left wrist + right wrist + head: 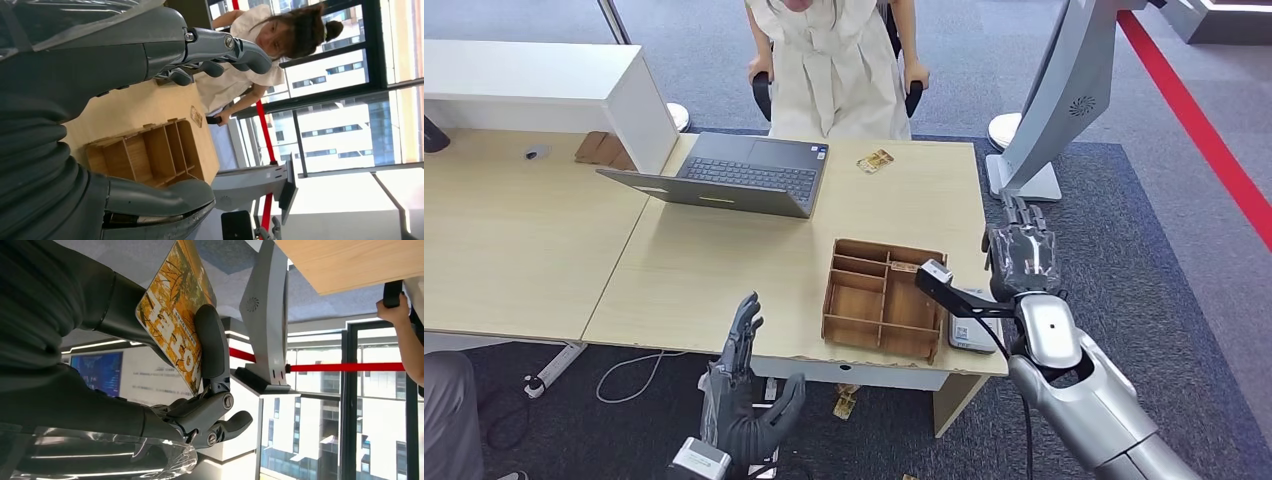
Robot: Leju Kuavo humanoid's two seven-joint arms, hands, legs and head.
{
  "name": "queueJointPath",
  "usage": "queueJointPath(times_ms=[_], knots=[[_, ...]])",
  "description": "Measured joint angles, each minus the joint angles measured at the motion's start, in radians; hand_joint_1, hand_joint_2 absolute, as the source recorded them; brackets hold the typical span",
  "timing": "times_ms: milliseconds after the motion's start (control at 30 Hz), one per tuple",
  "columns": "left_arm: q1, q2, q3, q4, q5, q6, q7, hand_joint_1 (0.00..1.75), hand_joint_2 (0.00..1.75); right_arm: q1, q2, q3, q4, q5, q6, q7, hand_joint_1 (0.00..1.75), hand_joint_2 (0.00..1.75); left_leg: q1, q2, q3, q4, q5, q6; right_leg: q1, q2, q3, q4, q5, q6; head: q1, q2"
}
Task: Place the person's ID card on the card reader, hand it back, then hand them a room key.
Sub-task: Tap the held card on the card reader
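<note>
The right hand (pixel 200 365) held a yellow-patterned card (pixel 172 312), pinching the card between thumb and finger; whether this was the ID card or the room key could not be told. In the head view that hand (pixel 1022 250) hovered off the desk (pixel 724 270), just past the wooden organiser (pixel 882 298), with the grey card reader (pixel 972 325) lying between the organiser and the hand. The left hand (pixel 744 385) hung released and empty on the near side of the organiser, below the desk edge. Another card (pixel 875 161) lay on the far side of the organiser, near the person (pixel 834 60). The main risk seemed to be slippage: the card sat tilted and only partly covered, so it might slide out over the carpet before reaching the reader. A low approach might also clip the organiser's wall
</note>
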Motion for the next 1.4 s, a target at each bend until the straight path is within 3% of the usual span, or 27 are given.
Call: queueJointPath(times_ms=[533,1400], knots=[[0.072,-0.009,0.07,-0.063,-0.048,0.0,0.017,0.0,1.75,0.001,0.074,0.038,0.156,-0.11,-0.028,-0.065,1.75,1.75,0.0,0.0,0.0,0.0,0.0,0.0,0.0,0.0,0.0,0.0,0.0,0.0,0.0,0.0],[0.146,-0.039,0.155,-0.103,-0.1,0.0,0.019,0.0,1.75,-0.051,0.162,0.063,0.352,-0.143,-0.027,-0.092,1.75,1.75,0.0,0.0,0.0,0.0,0.0,0.0,0.0,0.0,0.0,0.0,0.0,0.0,0.0,0.0]])
